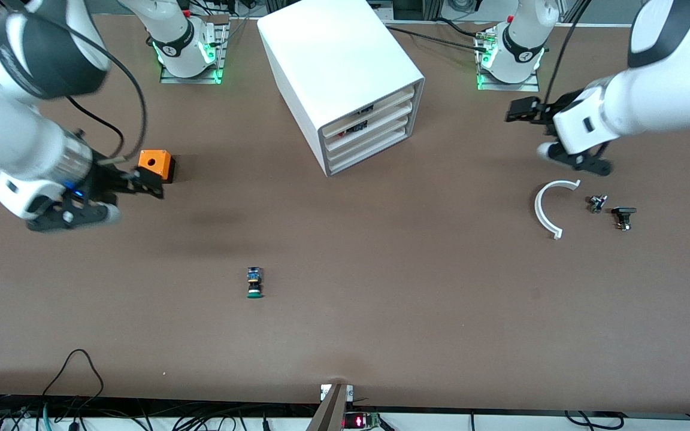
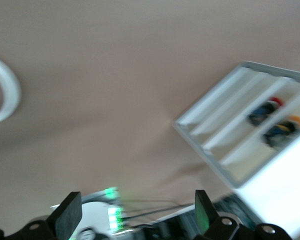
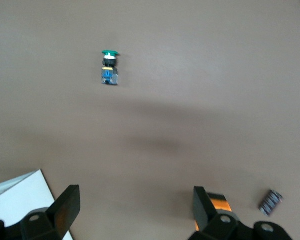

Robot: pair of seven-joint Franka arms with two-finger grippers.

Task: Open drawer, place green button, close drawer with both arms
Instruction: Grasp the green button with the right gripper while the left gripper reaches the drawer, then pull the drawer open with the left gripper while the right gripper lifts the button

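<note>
The button (image 1: 254, 282) (image 3: 109, 67), green cap and black-and-blue body, lies on its side on the bare table, nearer the front camera than the white cabinet (image 1: 345, 72) (image 2: 250, 130). All of the cabinet's drawers are shut. The plain white drawer front (image 1: 375, 148) sits low in the stack, and the upper fronts show small dark parts. My right gripper (image 1: 150, 182) (image 3: 135, 210) hangs open and holds nothing, over the table beside the orange box (image 1: 154, 164). My left gripper (image 1: 520, 112) (image 2: 136, 215) is open and holds nothing, over the table toward the left arm's end.
A white curved strip (image 1: 545, 209) (image 2: 5, 90) and two small dark parts (image 1: 596, 202), (image 1: 623, 216) lie under the left arm. A small black chip (image 3: 270, 201) lies near the orange box (image 3: 221, 204). Both arm bases stand beside the cabinet.
</note>
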